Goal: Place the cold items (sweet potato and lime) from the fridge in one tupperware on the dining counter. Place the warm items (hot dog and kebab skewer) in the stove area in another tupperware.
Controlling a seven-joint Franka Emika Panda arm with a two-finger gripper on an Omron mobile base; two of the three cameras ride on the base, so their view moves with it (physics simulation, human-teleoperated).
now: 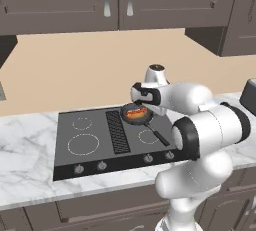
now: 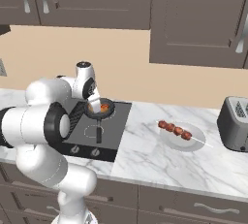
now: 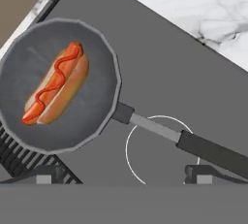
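Hot dog (image 3: 55, 85) lying in a dark pan (image 3: 58, 85), pan sitting on the cooktop (image 1: 115, 137) toward its rear right burner area. Pan handle (image 3: 193, 143) running away from the bun, out over a ringed burner. Kebab (image 2: 175, 130) well apart, on a white plate (image 2: 183, 136) on the worktop (image 2: 160, 155) right of the cooktop, toaster (image 2: 235, 123) beyond it.

Gripper (image 3: 121, 174) hovering above the pan, offset toward the handle side, not touching anything. Fingers (image 3: 43, 174) spread wide, nothing between them.

Long axis: in the hand view, hot dog runs diagonally, one end lower left, other end upper right. Sausage on top with a ketchup squiggle, bun beneath and on both sides. Finger line looks crosswise to neither axis yet; likely needs a wrist roll to straddle the bun across its short width.

Handling, judged: light, soft bun, will squash under a hard pinch; sausage round and probably slick with sauce, apt to roll out. Best hold at mid-length, fingers on the bun flanks, low enough to catch bun rather than sausage alone. Pan rim may crowd the fingers on descent.
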